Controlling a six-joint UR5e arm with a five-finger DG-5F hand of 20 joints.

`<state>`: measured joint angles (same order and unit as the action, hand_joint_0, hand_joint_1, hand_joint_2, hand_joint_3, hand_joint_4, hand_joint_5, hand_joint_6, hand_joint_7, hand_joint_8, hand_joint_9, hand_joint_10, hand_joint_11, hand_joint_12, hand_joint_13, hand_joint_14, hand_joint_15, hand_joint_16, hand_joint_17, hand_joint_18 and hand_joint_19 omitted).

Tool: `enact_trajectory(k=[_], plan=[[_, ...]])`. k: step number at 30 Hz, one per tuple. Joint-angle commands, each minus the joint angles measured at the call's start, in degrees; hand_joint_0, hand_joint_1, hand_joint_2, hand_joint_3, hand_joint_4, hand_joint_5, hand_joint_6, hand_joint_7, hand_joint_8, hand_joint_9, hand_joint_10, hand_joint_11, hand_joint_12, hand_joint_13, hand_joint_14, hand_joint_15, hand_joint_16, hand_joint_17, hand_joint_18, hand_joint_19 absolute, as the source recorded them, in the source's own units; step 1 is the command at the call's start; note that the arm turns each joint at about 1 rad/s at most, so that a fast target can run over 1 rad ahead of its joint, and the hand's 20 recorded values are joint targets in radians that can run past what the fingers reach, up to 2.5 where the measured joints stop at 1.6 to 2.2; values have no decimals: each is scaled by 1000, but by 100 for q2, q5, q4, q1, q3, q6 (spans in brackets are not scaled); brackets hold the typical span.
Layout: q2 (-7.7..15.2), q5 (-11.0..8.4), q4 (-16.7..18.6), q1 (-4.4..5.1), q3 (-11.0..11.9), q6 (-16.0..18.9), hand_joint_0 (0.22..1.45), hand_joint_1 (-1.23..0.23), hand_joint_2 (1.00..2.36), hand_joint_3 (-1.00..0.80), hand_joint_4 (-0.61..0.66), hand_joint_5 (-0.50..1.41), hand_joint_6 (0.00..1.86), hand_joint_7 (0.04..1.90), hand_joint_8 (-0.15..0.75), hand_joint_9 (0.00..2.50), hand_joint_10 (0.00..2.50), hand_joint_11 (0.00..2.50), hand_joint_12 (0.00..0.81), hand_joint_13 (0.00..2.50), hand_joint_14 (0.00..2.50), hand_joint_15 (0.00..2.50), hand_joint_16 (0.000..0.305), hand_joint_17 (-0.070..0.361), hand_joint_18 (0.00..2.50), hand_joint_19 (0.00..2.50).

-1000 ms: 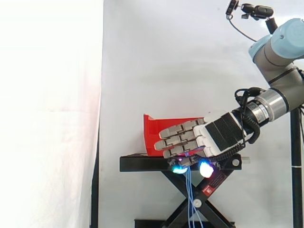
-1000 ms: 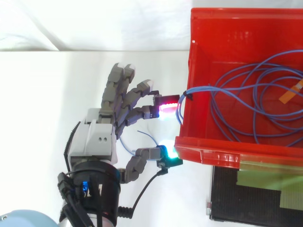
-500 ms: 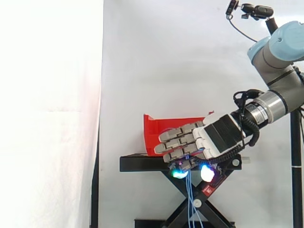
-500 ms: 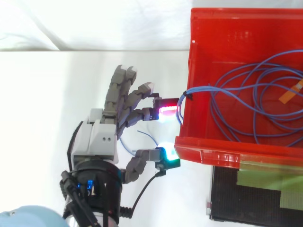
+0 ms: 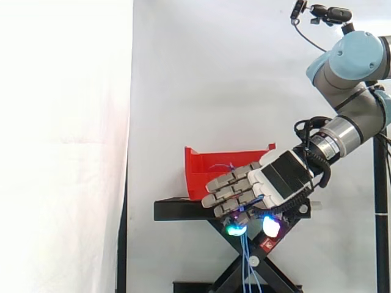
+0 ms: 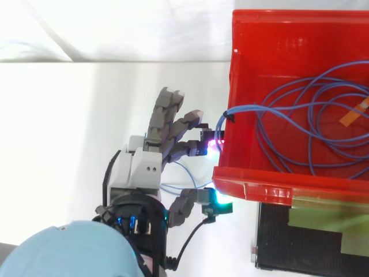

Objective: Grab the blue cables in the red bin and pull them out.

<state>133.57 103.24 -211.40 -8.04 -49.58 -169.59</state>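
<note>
Hand (image 6: 141,173) was open near blue cables (image 6: 242,108) beside the red bin (image 6: 253,176).
Strands hung over its wall, so fingers (image 6: 170,118) and thumb were to close there, likely to drag the coil out.

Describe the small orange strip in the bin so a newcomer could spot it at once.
Start at the big red plastic bin. Inside, thin blue cables loop across its floor; at the top view's right edge lies a short flat orange strip, the only non-blue thing inside.
</note>
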Motion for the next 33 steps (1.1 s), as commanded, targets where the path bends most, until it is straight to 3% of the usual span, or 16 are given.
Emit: enact_trajectory(k=[1,8,16,33], plan=[[2,-50,-15,-13,54,-316,773,-882,1003,-938,265,393,497,508,284,509,11,390,350,258,5,135,52,116,148,172],[2,-103,29,5,62,-466,773,-881,1002,-937,263,395,486,515,284,510,11,382,348,257,4,127,52,116,149,178],[2,-103,337,31,62,-518,772,-880,1002,-939,264,400,478,512,284,510,11,382,348,255,5,131,52,116,149,177],[2,-85,363,48,80,-553,774,-881,1002,-939,265,408,457,523,284,510,11,382,348,254,4,126,52,116,149,176]])
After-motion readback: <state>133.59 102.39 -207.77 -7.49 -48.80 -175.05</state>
